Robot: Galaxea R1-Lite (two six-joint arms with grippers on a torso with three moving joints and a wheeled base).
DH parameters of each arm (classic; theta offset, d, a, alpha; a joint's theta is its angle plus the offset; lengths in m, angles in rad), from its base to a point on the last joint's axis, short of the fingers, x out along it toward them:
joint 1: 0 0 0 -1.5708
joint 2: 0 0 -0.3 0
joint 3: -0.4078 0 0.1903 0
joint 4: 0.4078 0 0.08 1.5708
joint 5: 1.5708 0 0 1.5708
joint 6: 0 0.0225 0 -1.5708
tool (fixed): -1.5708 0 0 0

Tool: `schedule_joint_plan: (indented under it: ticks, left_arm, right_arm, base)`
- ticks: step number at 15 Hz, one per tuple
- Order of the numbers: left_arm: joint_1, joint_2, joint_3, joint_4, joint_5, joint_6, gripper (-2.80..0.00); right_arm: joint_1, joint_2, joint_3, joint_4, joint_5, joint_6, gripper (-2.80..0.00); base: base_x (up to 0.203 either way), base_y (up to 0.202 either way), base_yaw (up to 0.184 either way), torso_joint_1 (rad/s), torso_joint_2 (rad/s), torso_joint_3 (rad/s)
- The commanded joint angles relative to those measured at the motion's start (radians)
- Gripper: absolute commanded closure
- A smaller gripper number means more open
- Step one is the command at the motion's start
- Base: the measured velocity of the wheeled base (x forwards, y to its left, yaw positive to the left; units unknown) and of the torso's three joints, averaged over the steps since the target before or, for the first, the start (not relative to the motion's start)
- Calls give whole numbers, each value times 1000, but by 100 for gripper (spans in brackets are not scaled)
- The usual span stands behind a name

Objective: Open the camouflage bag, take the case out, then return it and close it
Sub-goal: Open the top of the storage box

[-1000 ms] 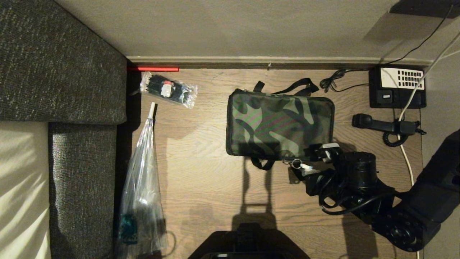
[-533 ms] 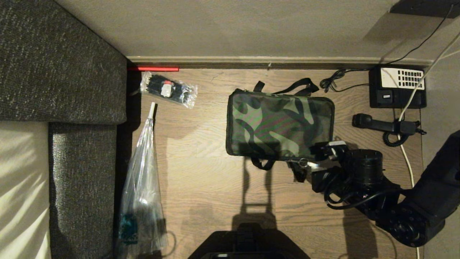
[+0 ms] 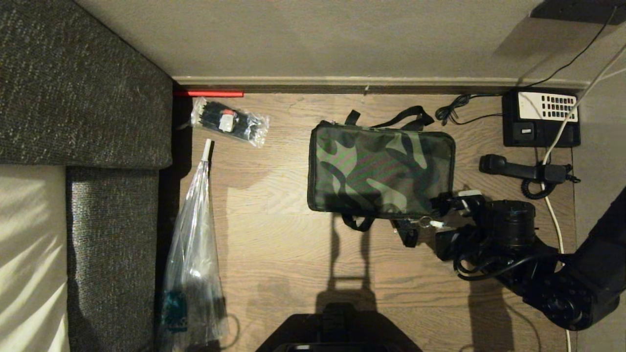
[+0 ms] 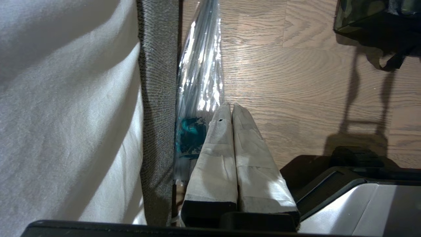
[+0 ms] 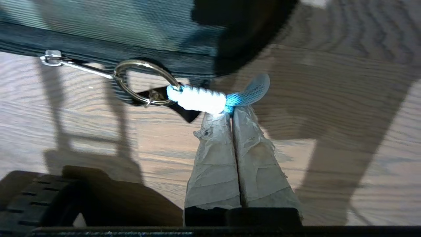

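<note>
The camouflage bag (image 3: 381, 168) lies flat on the wooden surface with its black straps at the far and near edges; its black zip edge (image 5: 98, 52) shows in the right wrist view. A metal ring (image 5: 144, 82) hangs from the zip slider (image 5: 52, 57) and carries a white and blue pull cord (image 5: 200, 98). My right gripper (image 5: 231, 113) is shut on that cord, at the bag's near right corner (image 3: 440, 224). The case is out of view. My left gripper (image 4: 230, 107) is shut on nothing, parked well above the floor by the sofa.
A black desk phone (image 3: 540, 120) and its handset (image 3: 523, 171) lie right of the bag, with a white cable (image 3: 552, 205) beside my right arm. A clear packet (image 3: 230, 122) and a long plastic bag (image 3: 193, 244) lie left, against the grey sofa (image 3: 83, 98).
My right gripper has moved to the right along the bag's near edge, taking the ring and pull cord with it. The bag has stayed in place.
</note>
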State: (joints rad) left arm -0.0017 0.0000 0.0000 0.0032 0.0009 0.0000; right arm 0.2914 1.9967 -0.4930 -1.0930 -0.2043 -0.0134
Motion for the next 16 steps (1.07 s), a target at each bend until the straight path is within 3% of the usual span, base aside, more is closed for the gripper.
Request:
schedule_joint_plan:
  ticks: [1, 16]
  left_arm:
    - [0, 0, 0, 0, 1, 0, 0]
    - [0, 0, 0, 0, 1, 0, 0]
  right_arm:
    - [-8, -7, 1, -4, -1, -2, 0]
    - [-182, -41, 1, 36, 95, -61, 0]
  base:
    - [0, 0, 0, 0, 0, 0]
    - [0, 0, 0, 0, 0, 0]
